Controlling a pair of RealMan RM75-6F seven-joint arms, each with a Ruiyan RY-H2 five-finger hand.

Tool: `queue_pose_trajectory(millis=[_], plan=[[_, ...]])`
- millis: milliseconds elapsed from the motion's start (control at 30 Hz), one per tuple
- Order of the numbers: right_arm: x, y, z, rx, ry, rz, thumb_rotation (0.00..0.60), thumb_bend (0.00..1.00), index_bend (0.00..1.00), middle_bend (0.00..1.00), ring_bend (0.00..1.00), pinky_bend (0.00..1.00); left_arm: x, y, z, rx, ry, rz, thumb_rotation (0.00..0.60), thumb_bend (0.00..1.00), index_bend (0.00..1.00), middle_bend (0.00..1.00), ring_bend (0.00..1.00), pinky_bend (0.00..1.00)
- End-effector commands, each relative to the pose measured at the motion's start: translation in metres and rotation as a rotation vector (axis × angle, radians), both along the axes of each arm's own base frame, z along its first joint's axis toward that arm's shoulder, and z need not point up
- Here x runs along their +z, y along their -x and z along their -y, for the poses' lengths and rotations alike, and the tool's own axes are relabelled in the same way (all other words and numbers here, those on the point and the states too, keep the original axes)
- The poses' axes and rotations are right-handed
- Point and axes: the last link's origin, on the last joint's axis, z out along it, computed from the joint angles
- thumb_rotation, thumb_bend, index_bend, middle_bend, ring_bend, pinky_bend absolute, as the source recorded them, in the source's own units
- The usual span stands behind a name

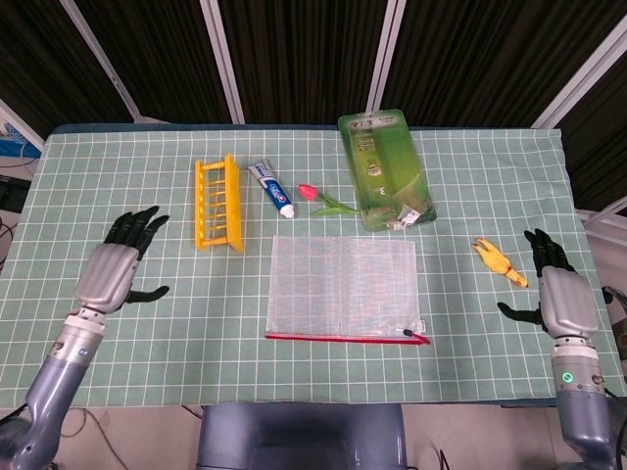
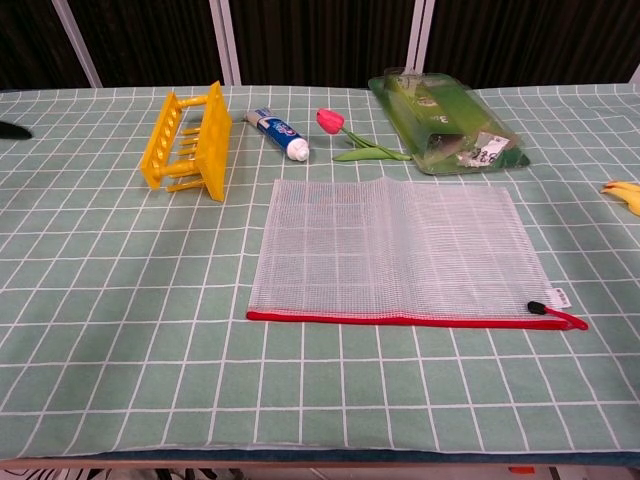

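A clear mesh pouch (image 1: 341,287) (image 2: 395,250) with a red zipper edge lies flat in the middle of the green checked cloth. My left hand (image 1: 113,269) hovers open over the left side of the table, well left of the yellow rack (image 1: 217,203) (image 2: 188,137), holding nothing. My right hand (image 1: 560,294) is open at the right edge, just right of a small yellow toy (image 1: 498,261) (image 2: 624,193). Only a dark fingertip of the left hand (image 2: 12,129) shows in the chest view.
Behind the pouch lie a toothpaste tube (image 1: 271,188) (image 2: 279,134), a pink tulip (image 1: 323,199) (image 2: 350,137) and a green blister pack (image 1: 384,167) (image 2: 444,122). The table's front edge (image 1: 294,403) runs close to me.
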Motion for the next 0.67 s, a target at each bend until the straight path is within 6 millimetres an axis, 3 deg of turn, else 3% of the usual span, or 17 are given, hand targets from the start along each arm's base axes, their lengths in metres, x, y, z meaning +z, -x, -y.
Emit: queue_pose_trajectory(millis=[33,133,300,667], plan=[[0.012,0.029,-0.028,0.001,0.006,-0.091,0.600,0.15,0.00,0.00,0.01,0.26,0.014,0.039,0.028,0.050,-0.038,-0.063,0.600,0.09,0.03,0.00,0.00,0.00],[0.018,0.049,-0.049,0.019,0.018,-0.119,0.600,0.13,0.00,0.00,0.00,0.24,0.023,0.067,0.050,0.072,-0.071,-0.101,0.600,0.09,0.00,0.00,0.00,0.00],[0.023,0.072,-0.073,0.045,0.053,-0.137,0.600,0.13,0.00,0.00,0.00,0.23,0.031,0.095,0.069,0.087,-0.098,-0.128,0.600,0.08,0.00,0.00,0.00,0.00],[0.033,0.079,-0.083,0.077,0.129,-0.126,0.600,0.08,0.00,0.00,0.00,0.22,0.039,0.104,0.078,0.023,-0.198,-0.104,0.600,0.04,0.00,0.00,0.00,0.00]])
